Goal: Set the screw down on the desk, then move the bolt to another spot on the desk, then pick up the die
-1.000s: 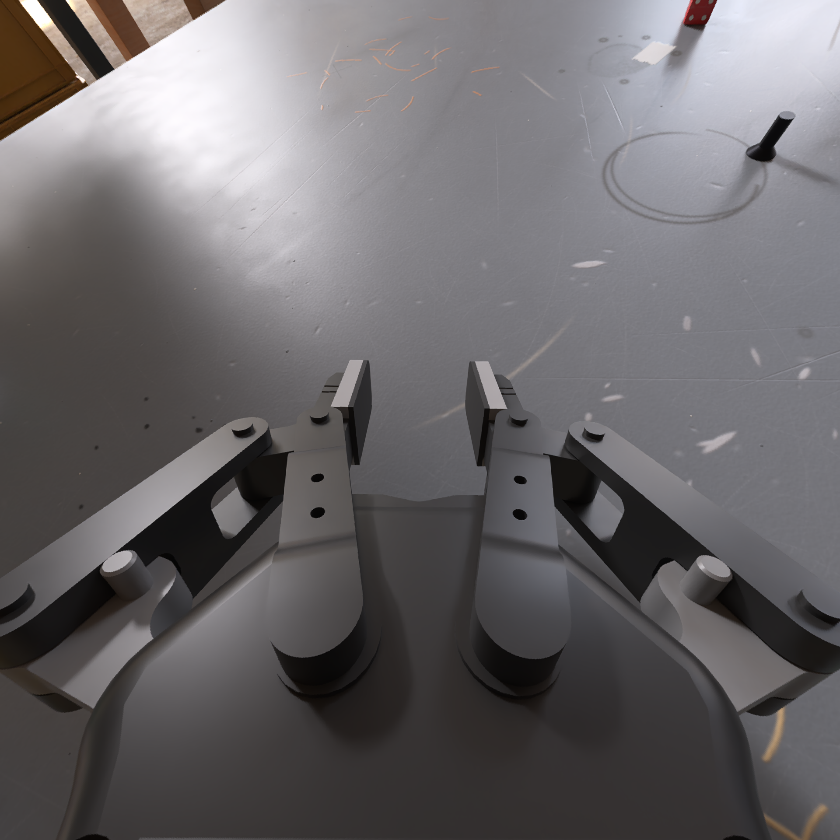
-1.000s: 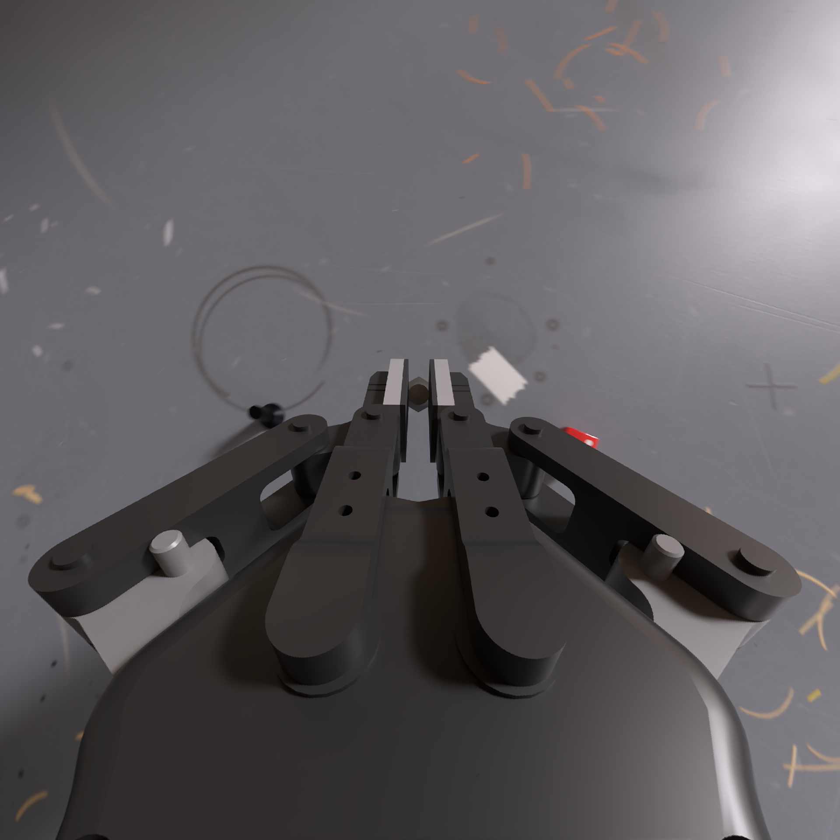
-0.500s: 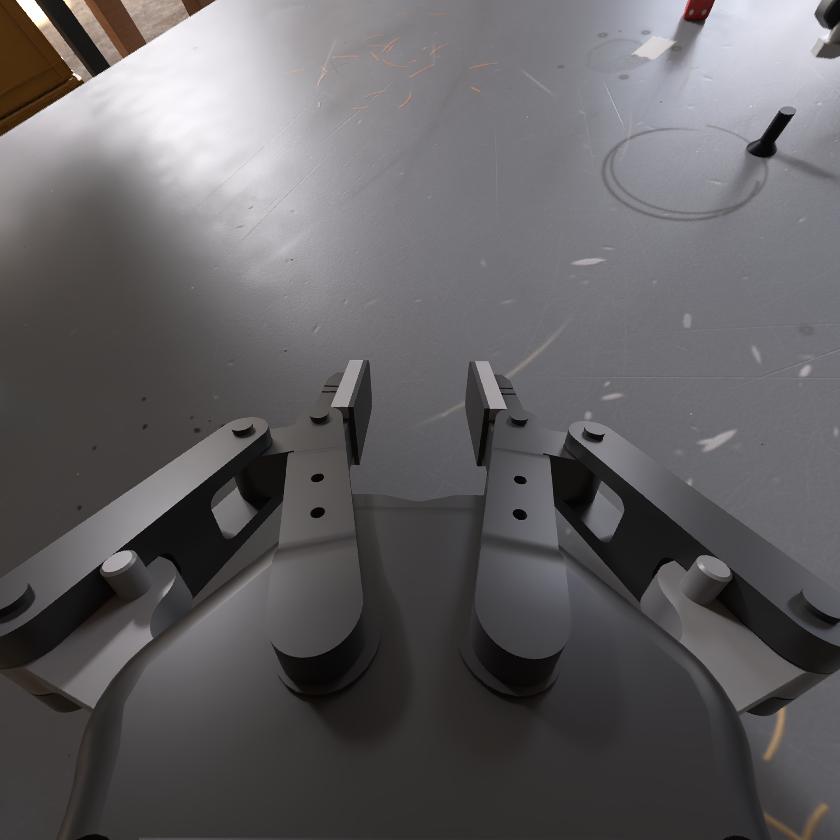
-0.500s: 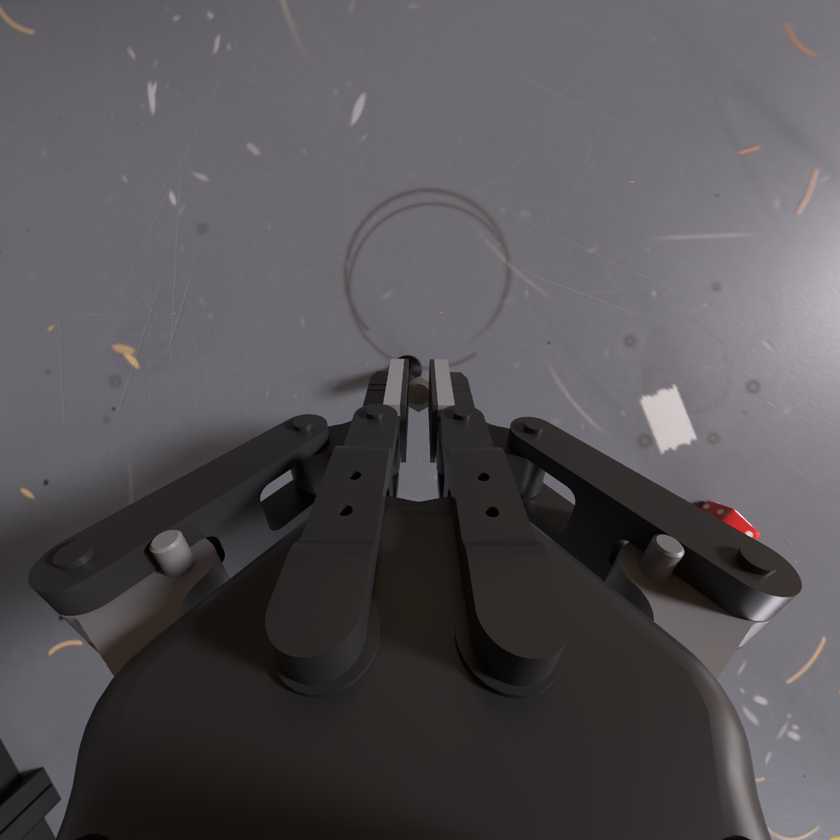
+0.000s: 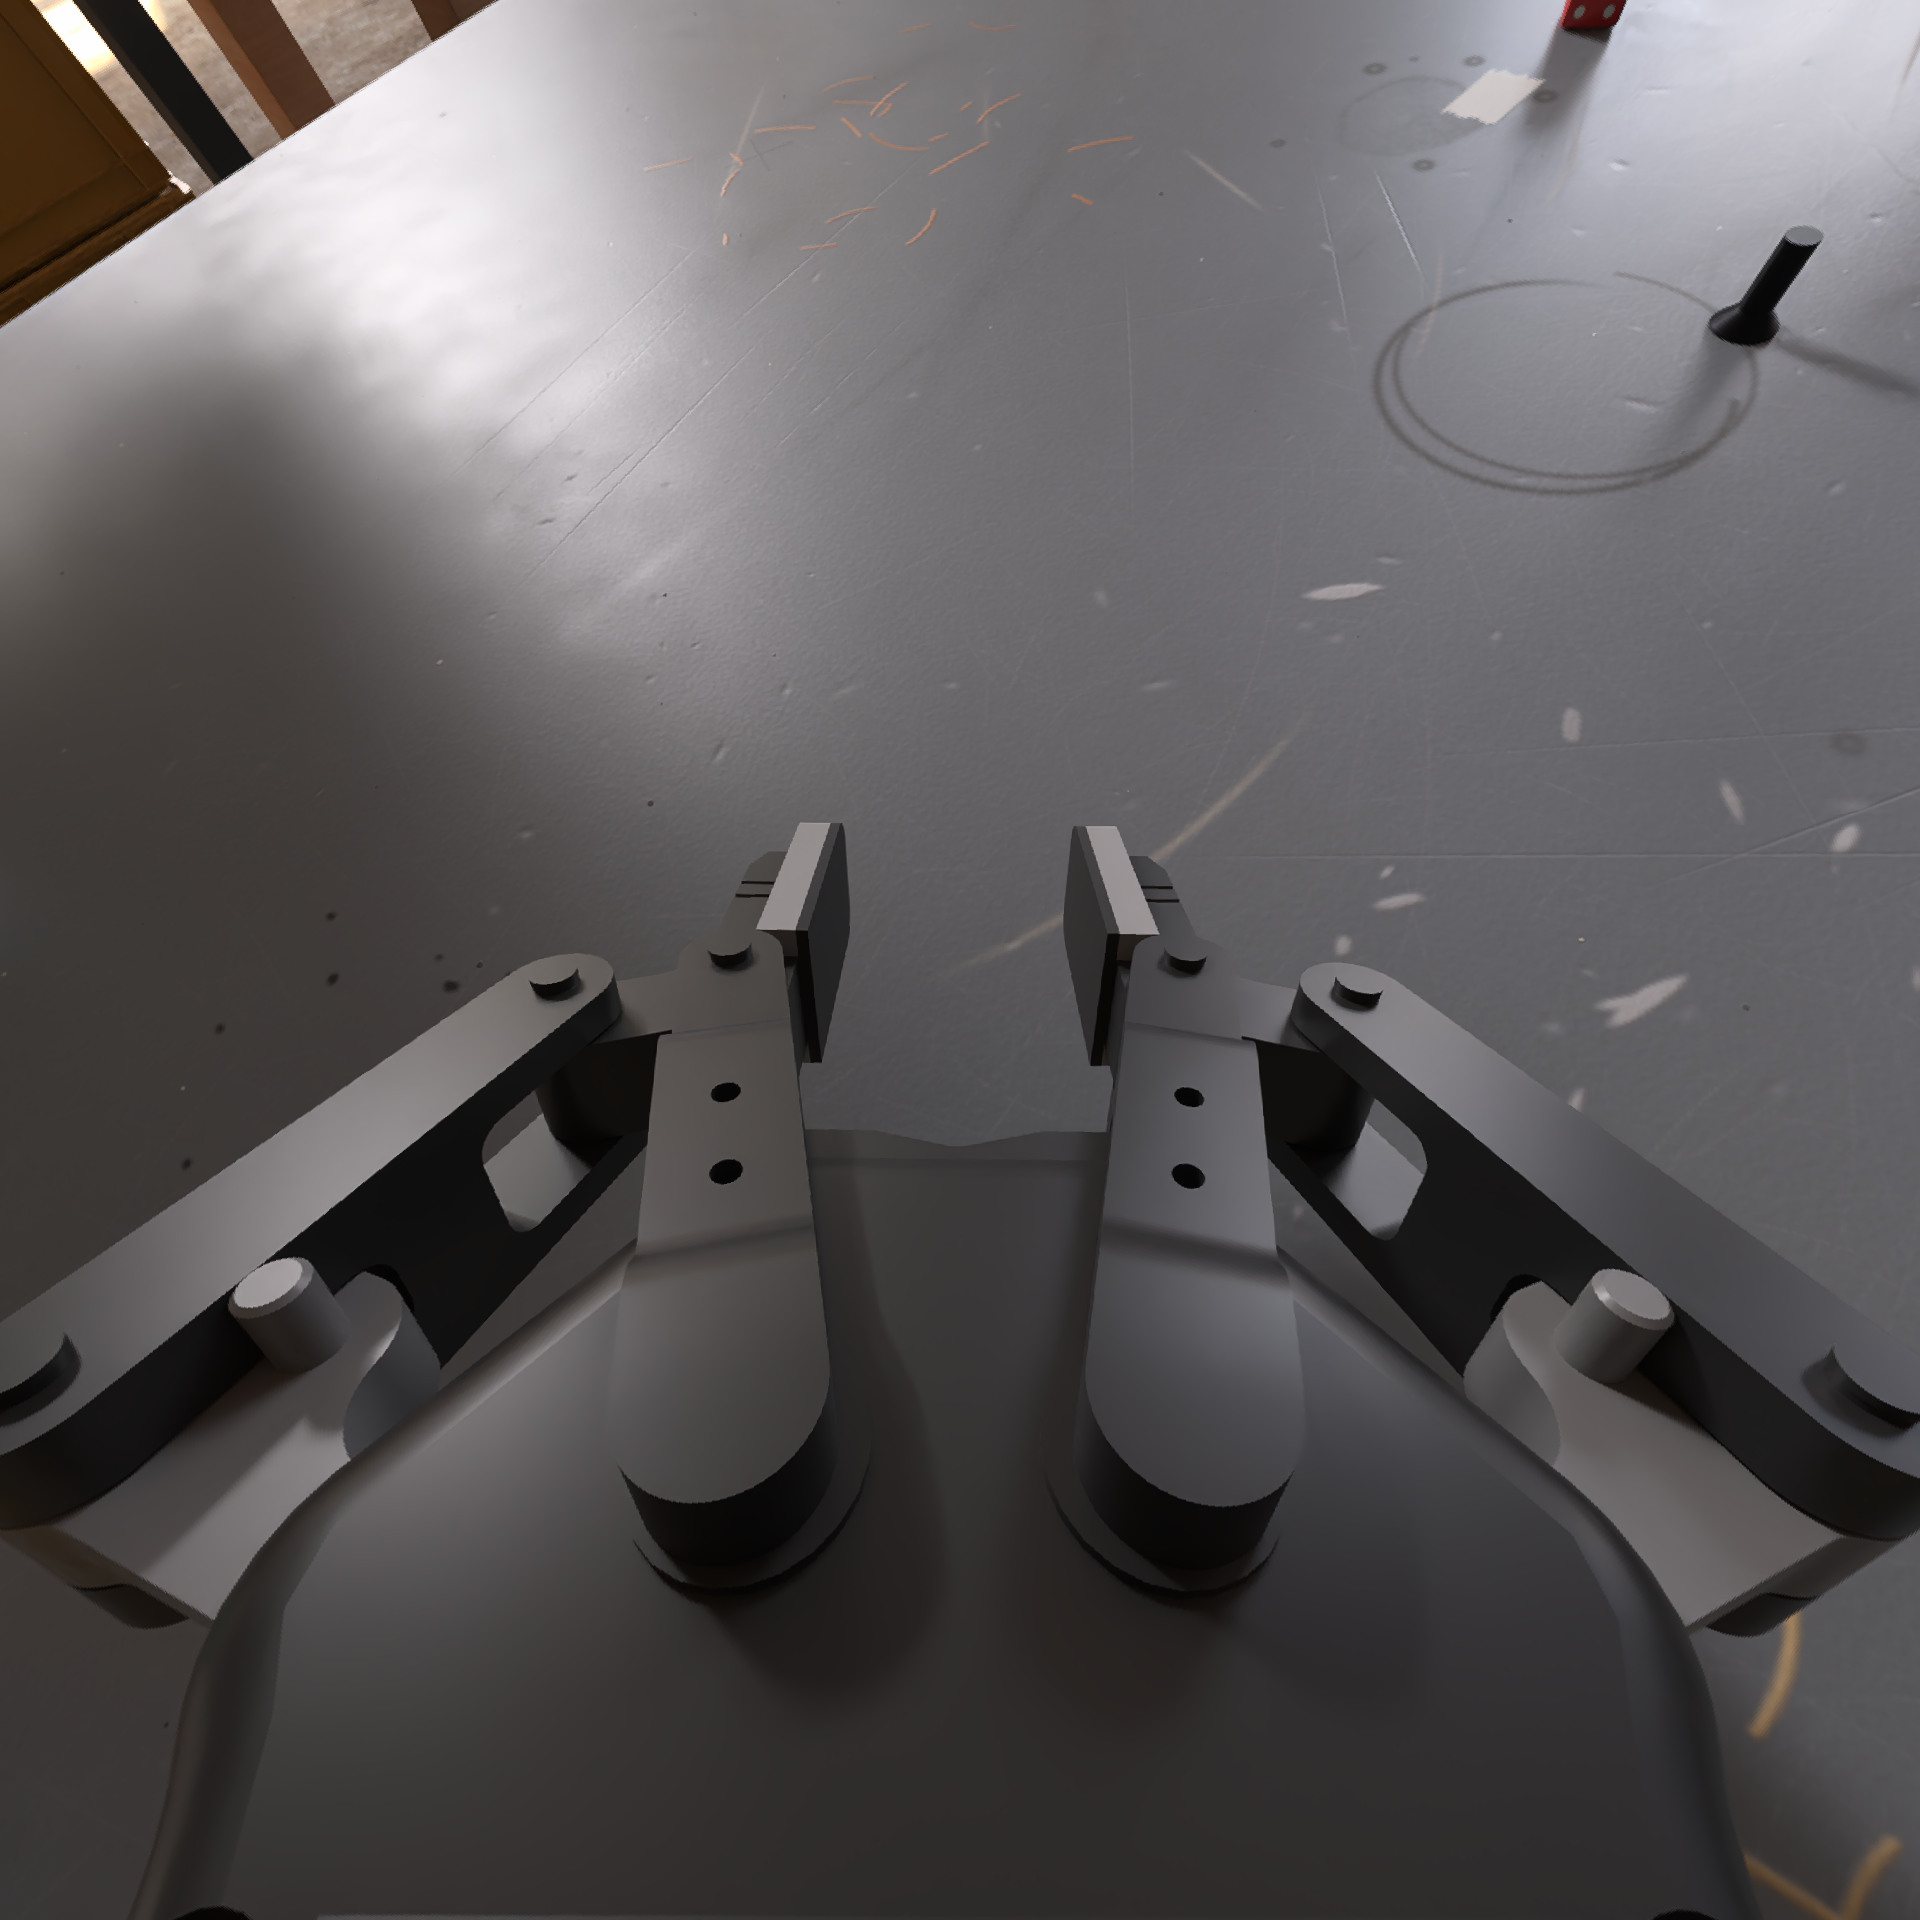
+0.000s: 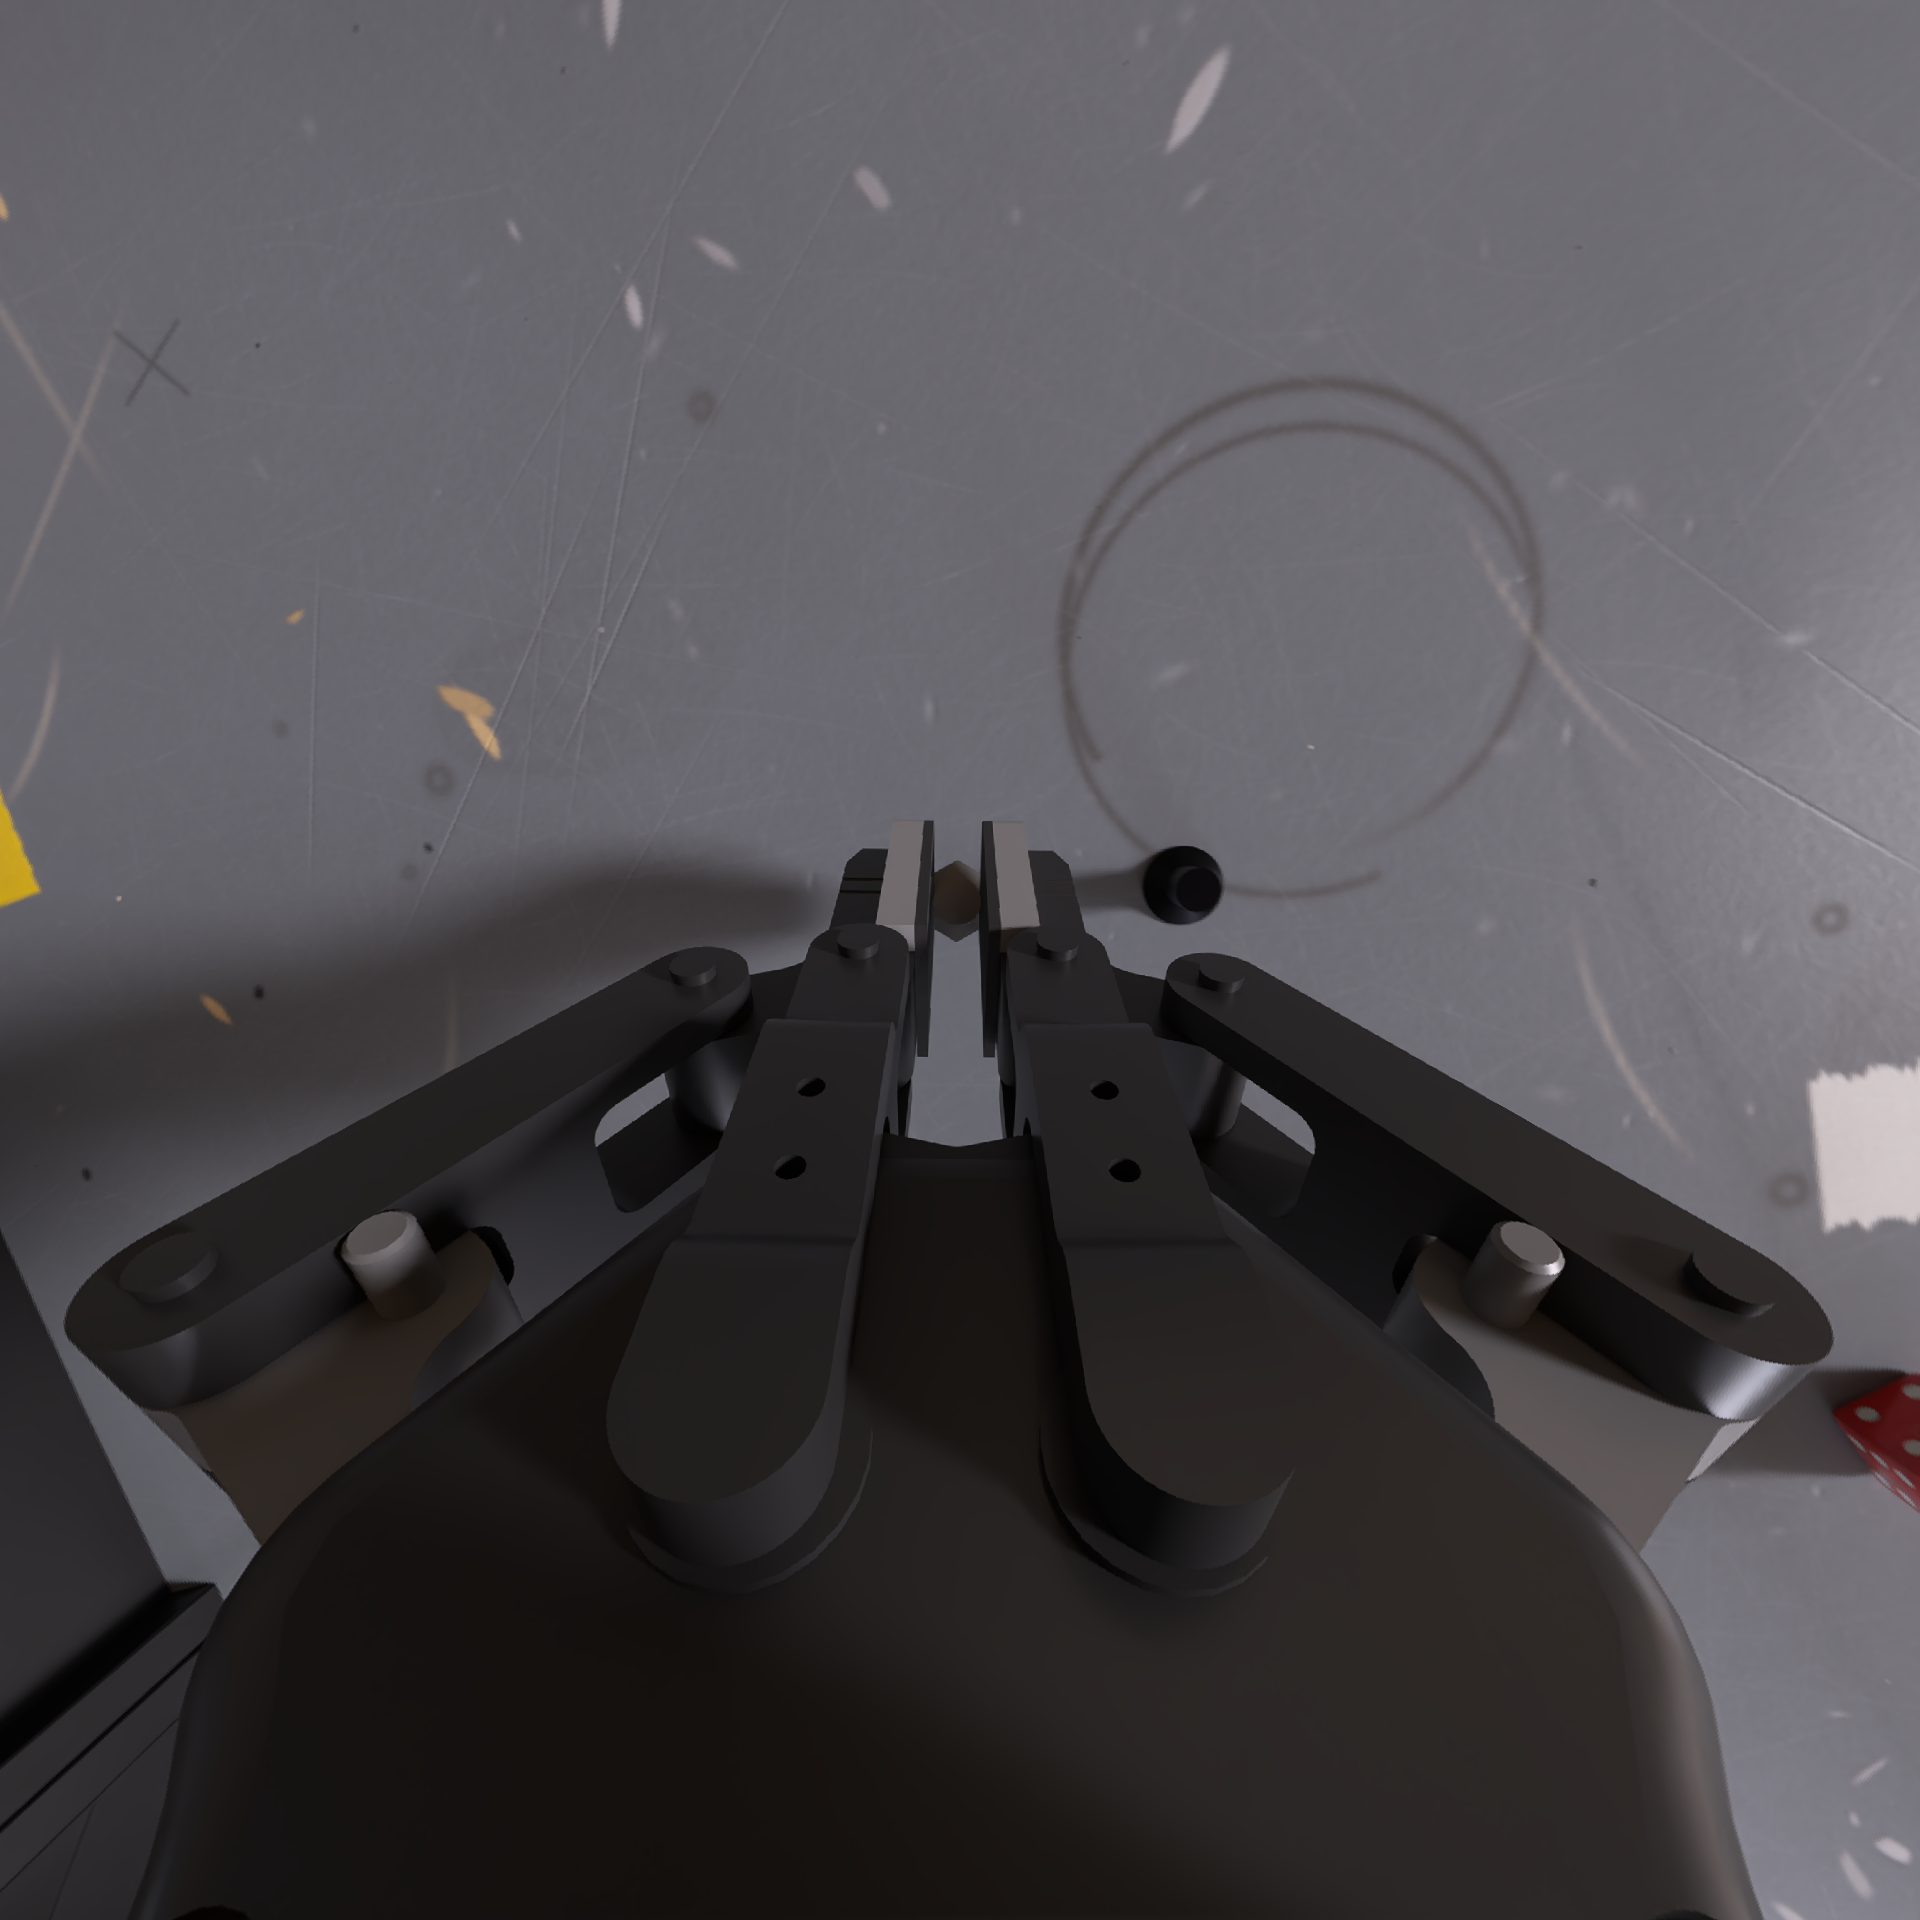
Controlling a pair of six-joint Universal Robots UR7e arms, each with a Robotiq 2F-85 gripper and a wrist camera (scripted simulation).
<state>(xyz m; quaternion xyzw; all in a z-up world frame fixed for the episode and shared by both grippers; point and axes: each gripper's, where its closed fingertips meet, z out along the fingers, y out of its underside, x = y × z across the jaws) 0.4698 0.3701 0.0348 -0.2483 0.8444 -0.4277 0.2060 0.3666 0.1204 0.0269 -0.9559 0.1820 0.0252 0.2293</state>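
My right gripper [image 6: 956, 883] is shut on a small pale hex-headed bolt [image 6: 956, 896] and holds it above the grey desk [image 6: 727, 520]. A black screw [image 6: 1184, 881] stands on its head on the desk just right of the fingertips, at the edge of a drawn ring [image 6: 1299, 634]. It also shows in the left wrist view [image 5: 1766, 286], far right. A red die [image 6: 1886, 1449] with white dots lies at the right edge; it also shows in the left wrist view [image 5: 1593, 12], at the top. My left gripper [image 5: 956, 883] is open and empty above the desk [image 5: 727, 571].
A strip of white tape [image 6: 1865, 1148] lies on the desk between the screw and the die, and also shows in the left wrist view [image 5: 1491, 96]. A yellow piece [image 6: 12, 852] sits at the left edge. A dark box [image 6: 62, 1507] stands at the lower left.
My right gripper has swung left with the bolt in it; the ring, screw, tape and die have slid rightward in its view. The left gripper has stayed still and open.
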